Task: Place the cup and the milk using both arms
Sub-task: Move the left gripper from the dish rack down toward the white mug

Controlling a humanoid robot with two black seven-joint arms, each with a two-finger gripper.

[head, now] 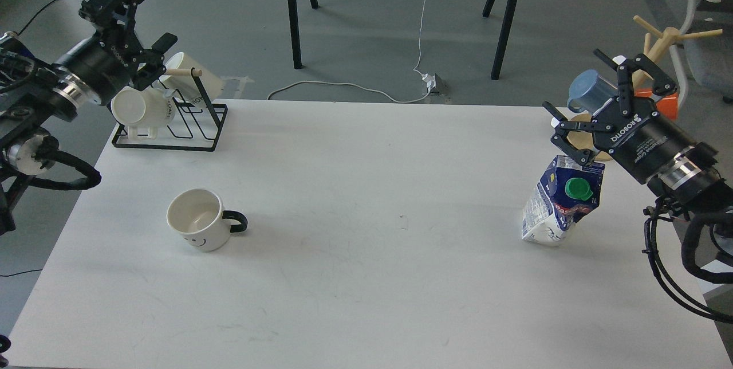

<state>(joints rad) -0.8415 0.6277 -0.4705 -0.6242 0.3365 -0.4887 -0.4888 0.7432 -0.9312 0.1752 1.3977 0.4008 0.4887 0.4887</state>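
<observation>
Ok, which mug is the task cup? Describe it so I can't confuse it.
On the white table, look at the left half, in front of the black wire rack. The cup stands alone there, upright. Unlike the lettered mugs on the rack, it has a black handle and a smiley face.

The cup (197,221) stands upright on the counter (366,277), handle pointing right; well to its right, across the counter, stands the milk (558,203); behind the cup, at the counter's far left corner, sits a wire rack (172,125) holding mugs; behind the milk stands a mug tree (658,42).
</observation>
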